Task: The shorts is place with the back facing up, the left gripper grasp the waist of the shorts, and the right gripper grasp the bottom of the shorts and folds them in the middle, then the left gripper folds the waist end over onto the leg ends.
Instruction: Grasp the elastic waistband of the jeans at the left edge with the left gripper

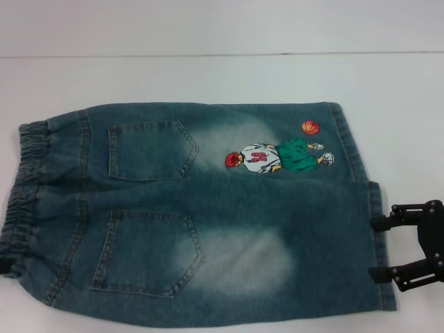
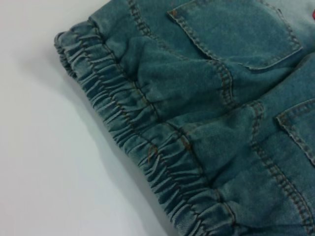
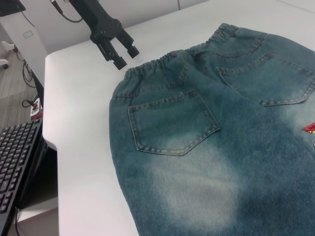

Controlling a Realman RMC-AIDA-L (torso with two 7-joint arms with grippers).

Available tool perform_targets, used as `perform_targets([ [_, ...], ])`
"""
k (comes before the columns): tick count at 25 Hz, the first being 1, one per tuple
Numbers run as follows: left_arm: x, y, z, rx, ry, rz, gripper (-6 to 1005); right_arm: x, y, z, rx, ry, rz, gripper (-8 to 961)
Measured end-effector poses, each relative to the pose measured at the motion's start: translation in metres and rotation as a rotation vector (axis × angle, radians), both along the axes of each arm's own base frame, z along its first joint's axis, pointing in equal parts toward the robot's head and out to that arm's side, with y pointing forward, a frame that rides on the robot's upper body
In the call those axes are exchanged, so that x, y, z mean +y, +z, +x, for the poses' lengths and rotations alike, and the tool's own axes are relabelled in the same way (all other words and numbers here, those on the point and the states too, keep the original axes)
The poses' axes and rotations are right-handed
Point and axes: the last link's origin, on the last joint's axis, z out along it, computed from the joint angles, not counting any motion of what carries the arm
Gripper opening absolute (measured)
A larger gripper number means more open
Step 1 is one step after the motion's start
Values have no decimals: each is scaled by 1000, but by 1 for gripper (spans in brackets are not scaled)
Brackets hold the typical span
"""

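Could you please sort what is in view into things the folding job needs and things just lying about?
Belongs to the job:
- the shorts, flat, back pockets up
- the left claw, above the table by the waistband
- the right claw, open at the leg ends

Just lying about:
- keyboard beside the table

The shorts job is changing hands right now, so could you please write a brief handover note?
Left gripper: fingers open, above the table beside the waistband, holding nothing.
Right gripper: fingers open, at the bottom of the shorts, not yet closed on the hem.
The shorts lie flat on the white table, back up, pockets showing, waist toward the robot's left.
Done: both approaches.
Left: grasp waist and hem, fold in the middle, then fold the waist end onto the leg ends.
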Motion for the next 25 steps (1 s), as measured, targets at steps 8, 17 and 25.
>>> perform_targets([
  [8,0,-5,0,-6,3,-7,887,3,2,-2,-4,11,-2,928],
  [17,0,-12,-2,14,9,-23,883,2,3,-1,-6,17,-1,927],
  [25,4,-17,-1,15,2,-42,879,1,2,-1,-6,12,-4,927],
])
